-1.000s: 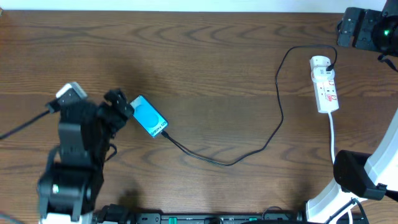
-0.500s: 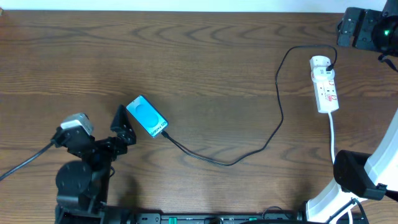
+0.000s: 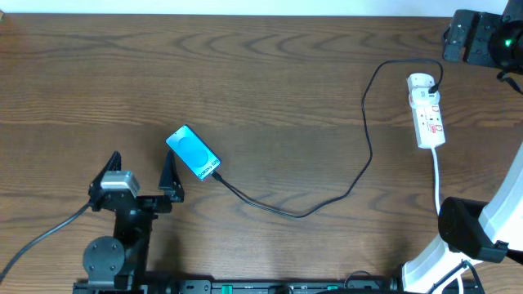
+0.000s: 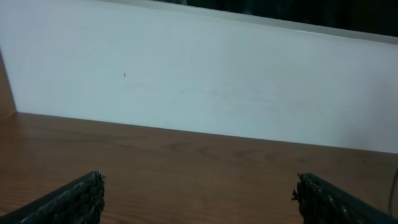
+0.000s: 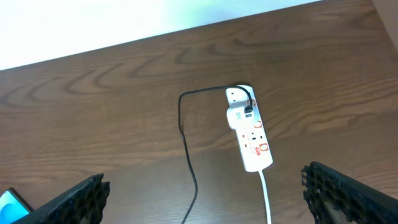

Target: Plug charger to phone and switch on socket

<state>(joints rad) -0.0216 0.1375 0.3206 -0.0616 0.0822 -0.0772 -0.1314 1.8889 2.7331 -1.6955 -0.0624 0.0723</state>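
Note:
The phone (image 3: 194,153), with its cyan screen up, lies left of the table's middle. The thin black charger cable (image 3: 304,214) meets the phone's lower right end, loops right and runs up to a black plug in the white socket strip (image 3: 426,114) at the far right. My left gripper (image 3: 140,173) is open and empty, just left of and nearer than the phone, not touching it. The right wrist view shows the socket (image 5: 250,132), the cable (image 5: 186,143) and a corner of the phone (image 5: 9,201). My right gripper (image 5: 205,193) is open, high above the table.
A white cord (image 3: 437,175) runs from the socket toward the right arm's base (image 3: 466,230). A white wall (image 4: 199,74) stands behind the table's far edge. Bare wood lies between the phone and the socket.
My left gripper has drawn back from the phone's left end toward the front edge, its fingers now spread wide. The phone, cable and socket have not moved.

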